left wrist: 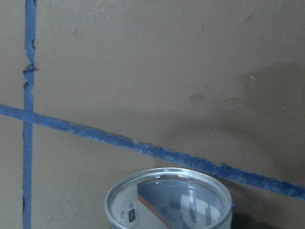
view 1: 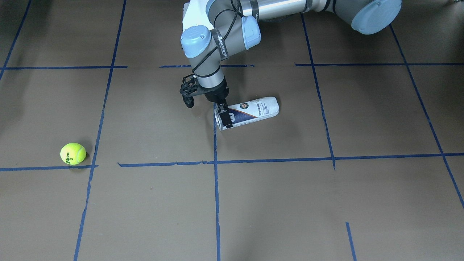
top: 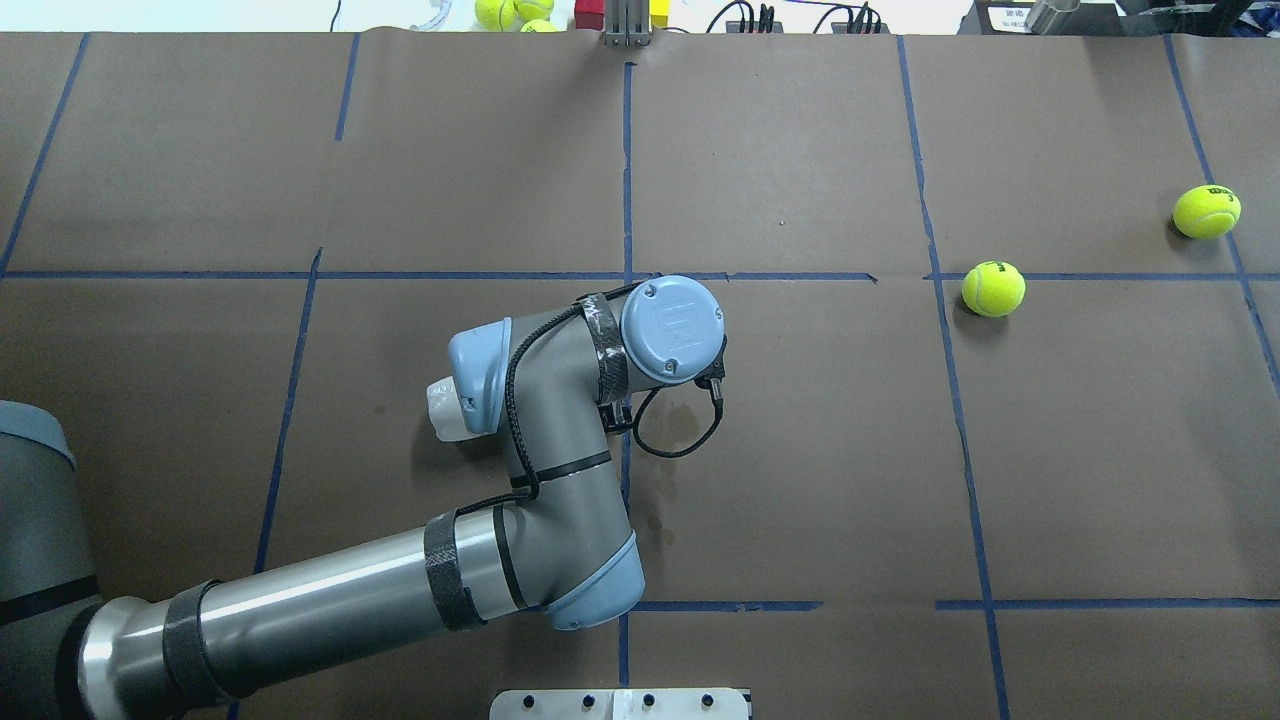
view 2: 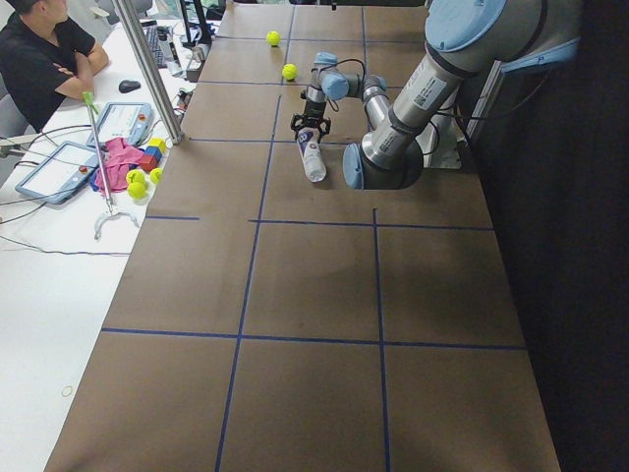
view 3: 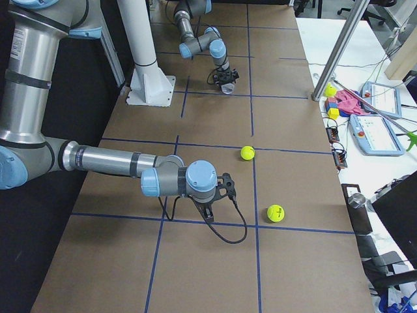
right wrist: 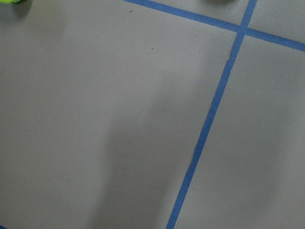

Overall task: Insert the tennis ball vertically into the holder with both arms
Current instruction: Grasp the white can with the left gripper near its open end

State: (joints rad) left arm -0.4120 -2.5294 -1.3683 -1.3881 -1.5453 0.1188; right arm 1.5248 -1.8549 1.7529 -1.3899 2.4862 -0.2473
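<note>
The holder (view 1: 253, 108), a clear can with a navy and white label, lies on its side on the brown table. My left gripper (view 1: 223, 116) points down at its open end, fingers open at the rim. The left wrist view looks into the holder's open mouth (left wrist: 167, 200). From overhead my left arm covers it except its white end (top: 443, 410). The tennis ball (view 1: 73, 153) with "Wilson 3" rests apart on the robot's right side, also seen overhead (top: 993, 289). My right gripper (view 3: 210, 210) hovers low near the ball (view 3: 247, 152); I cannot tell if it is open.
A second tennis ball (top: 1207, 211) lies farther right. More balls and coloured blocks (top: 510, 12) sit past the far table edge. A white pedestal (view 3: 146, 78) stands on the robot's side. A seated person (view 2: 44, 49) is at the side table.
</note>
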